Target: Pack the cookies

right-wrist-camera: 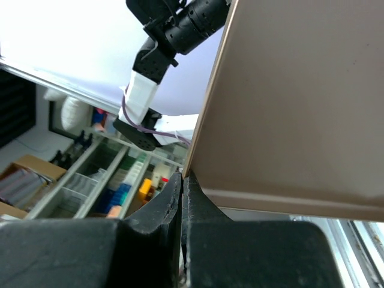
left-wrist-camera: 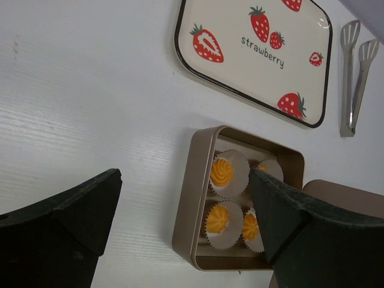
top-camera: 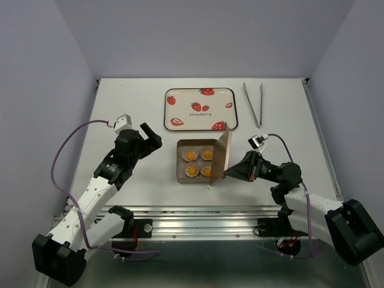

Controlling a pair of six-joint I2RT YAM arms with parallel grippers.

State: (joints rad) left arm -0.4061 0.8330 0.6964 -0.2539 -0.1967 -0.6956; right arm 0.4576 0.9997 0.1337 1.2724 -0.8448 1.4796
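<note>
Several small orange-yellow cookies (top-camera: 191, 156) sit in white paper cups inside the square metal tin (top-camera: 179, 163) at the table's middle. In the left wrist view the cookies (left-wrist-camera: 221, 171) show inside the tin (left-wrist-camera: 186, 204). The tin's lid (top-camera: 221, 157) stands tilted on edge along the tin's right side. My right gripper (top-camera: 227, 174) is shut on its lower corner; the right wrist view shows the lid (right-wrist-camera: 300, 102) pinched between the right gripper's (right-wrist-camera: 182, 177) pads. My left gripper (top-camera: 151, 137) hovers left of the tin, open and holding nothing.
A strawberry-print tray (top-camera: 201, 109) lies behind the tin, with metal tongs (top-camera: 252, 103) to its right. Both show in the left wrist view as well, the tray (left-wrist-camera: 258, 54) and the tongs (left-wrist-camera: 354, 72). Grey walls close in the table on three sides.
</note>
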